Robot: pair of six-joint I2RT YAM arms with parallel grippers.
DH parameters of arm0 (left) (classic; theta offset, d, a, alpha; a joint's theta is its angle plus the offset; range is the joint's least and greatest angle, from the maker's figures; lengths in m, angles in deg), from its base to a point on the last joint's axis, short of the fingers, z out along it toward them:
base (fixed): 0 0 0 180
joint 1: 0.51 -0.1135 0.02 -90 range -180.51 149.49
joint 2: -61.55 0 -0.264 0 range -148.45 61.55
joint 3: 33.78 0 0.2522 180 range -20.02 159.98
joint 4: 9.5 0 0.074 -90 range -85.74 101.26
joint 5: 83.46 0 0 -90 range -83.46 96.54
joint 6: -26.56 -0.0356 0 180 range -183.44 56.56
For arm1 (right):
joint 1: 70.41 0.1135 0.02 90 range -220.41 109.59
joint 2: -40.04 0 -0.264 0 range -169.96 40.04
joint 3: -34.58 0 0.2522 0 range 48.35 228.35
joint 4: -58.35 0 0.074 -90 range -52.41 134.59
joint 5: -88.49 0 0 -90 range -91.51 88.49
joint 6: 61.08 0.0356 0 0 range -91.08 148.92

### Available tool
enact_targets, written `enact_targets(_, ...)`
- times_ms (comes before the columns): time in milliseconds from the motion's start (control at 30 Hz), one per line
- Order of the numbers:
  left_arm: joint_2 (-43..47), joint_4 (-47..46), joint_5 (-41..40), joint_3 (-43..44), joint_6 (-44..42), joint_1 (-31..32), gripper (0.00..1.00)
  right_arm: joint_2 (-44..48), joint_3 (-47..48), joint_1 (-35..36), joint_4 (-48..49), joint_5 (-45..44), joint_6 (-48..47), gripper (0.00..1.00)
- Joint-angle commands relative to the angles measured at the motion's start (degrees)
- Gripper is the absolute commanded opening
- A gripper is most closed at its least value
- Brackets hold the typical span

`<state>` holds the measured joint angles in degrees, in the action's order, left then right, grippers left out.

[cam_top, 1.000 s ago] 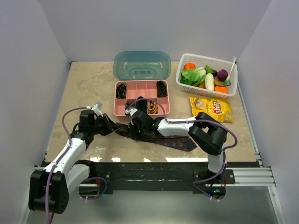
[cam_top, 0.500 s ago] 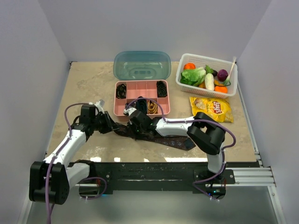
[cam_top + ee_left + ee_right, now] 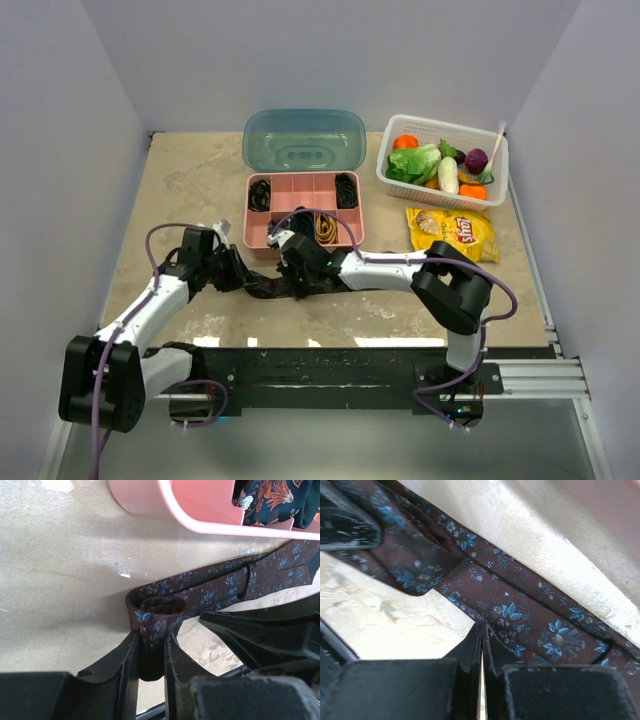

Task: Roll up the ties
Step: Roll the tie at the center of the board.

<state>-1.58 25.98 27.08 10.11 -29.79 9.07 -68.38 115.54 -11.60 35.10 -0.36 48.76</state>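
A dark brown-maroon tie point(image 3: 268, 288) with small blue flowers lies on the table in front of the pink box point(image 3: 250, 236). My left gripper point(image 3: 236, 274) is shut on its rolled end point(image 3: 152, 611), the coil held between the fingers point(image 3: 126, 655). My right gripper point(image 3: 292, 276) is shut, its tips point(image 3: 482, 630) pressed against the flat tie point(image 3: 530, 615) just right of the roll. The tie's wide end is hidden. The box holds black coils point(image 3: 260, 193), a gold coil point(image 3: 327, 229) and a dark patterned one point(image 3: 270, 497).
The box's teal lid point(image 3: 303, 140) stands open behind it. A white basket of vegetables point(image 3: 443, 160) and a yellow chips bag point(image 3: 452, 232) are at the back right. The pink box's rim point(image 3: 200, 527) is close above the roll. Purple cables loop over both arms.
Both grippers have barely moved. The loose tie looks shorter, and its wide end at the right no longer shows.
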Motion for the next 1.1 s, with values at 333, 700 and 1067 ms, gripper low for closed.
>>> enact_targets(333,2.31,0.34,-5.15,3.18,-0.34,1.22,0.0,-0.29,6.62,-0.18,3.34,4.65,-0.5,0.0)
enact_targets(700,1.96,3.68,-10.69,6.43,-1.04,4.39,0.0,-8.56,14.36,-0.18,4.57,6.41,0.55,0.0)
enact_targets(1067,-0.93,5.88,-16.04,8.89,-1.22,8.08,0.0,-7.25,14.45,-0.1,4.93,5.71,1.96,0.0)
